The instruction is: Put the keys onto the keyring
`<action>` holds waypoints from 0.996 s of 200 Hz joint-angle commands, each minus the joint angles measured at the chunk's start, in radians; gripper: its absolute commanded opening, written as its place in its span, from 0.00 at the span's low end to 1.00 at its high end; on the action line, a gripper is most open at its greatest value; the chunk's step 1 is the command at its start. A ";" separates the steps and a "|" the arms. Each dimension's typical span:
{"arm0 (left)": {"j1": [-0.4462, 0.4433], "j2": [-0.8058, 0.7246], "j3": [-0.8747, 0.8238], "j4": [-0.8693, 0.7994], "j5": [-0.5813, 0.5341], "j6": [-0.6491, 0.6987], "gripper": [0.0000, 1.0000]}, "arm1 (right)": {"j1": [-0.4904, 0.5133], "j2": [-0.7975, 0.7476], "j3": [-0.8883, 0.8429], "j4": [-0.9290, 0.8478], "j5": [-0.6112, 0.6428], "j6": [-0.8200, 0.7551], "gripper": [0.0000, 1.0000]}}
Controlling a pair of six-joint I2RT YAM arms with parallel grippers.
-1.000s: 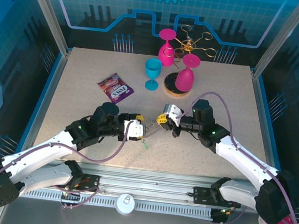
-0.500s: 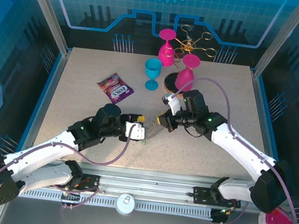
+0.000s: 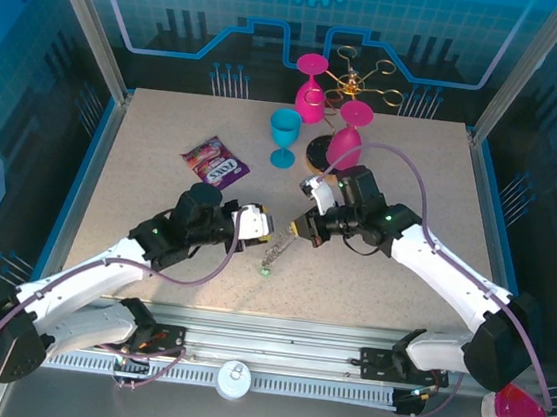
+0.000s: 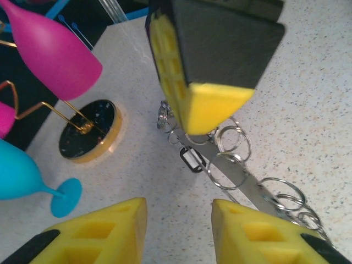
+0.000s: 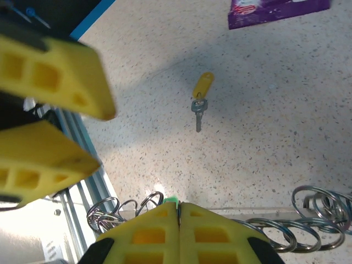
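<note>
The keyring (image 5: 258, 223) is a thin metal band fringed with small split rings and a green tag. My right gripper (image 5: 179, 206) is shut on it, and it dangles below that gripper (image 3: 301, 228) as a thin chain (image 3: 271, 258) toward the table. In the left wrist view the keyring (image 4: 234, 168) hangs under the right gripper's yellow fingertip (image 4: 214, 104). My left gripper (image 4: 179, 212) is open with only bare table between its pads, just short of the rings; from above it (image 3: 261, 227) faces the right gripper. One key (image 5: 201, 93) with a yellow head lies loose on the table.
A purple candy packet (image 3: 215, 164) lies at the back left. A cyan goblet (image 3: 285, 137), two pink goblets (image 3: 347, 136) and a gold wire stand (image 3: 359, 80) on a round dark base (image 4: 88, 129) crowd the back middle. Metal rails run along the near edge.
The right gripper held the keyring roughly in place near the left gripper. The left gripper then drew back up-left a little and its jaws narrowed. The keyring now hangs freely between them.
</note>
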 commanded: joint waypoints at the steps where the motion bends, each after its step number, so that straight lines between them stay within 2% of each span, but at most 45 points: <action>1: 0.040 0.047 0.046 -0.037 0.127 -0.144 0.35 | 0.007 -0.054 -0.036 0.014 -0.081 -0.199 0.00; 24: 0.073 0.096 0.075 -0.027 0.235 -0.189 0.34 | -0.013 -0.068 -0.050 0.015 -0.133 -0.299 0.00; 56: 0.083 0.162 0.108 -0.038 0.375 -0.157 0.39 | -0.019 -0.075 -0.054 0.003 -0.184 -0.395 0.00; 81: 0.103 0.218 0.163 -0.147 0.531 -0.101 0.42 | -0.019 -0.092 -0.070 -0.001 -0.187 -0.470 0.00; 104: 0.106 0.270 0.219 -0.269 0.604 -0.047 0.43 | -0.019 -0.115 -0.094 0.012 -0.183 -0.535 0.00; 160: 0.108 0.344 0.281 -0.388 0.664 0.024 0.46 | -0.018 -0.135 -0.114 0.030 -0.212 -0.617 0.00; 180: 0.108 0.355 0.281 -0.361 0.649 0.026 0.46 | -0.016 -0.138 -0.121 0.039 -0.219 -0.628 0.00; 199: 0.109 0.339 0.254 -0.266 0.629 0.002 0.43 | -0.015 -0.141 -0.130 0.051 -0.227 -0.637 0.00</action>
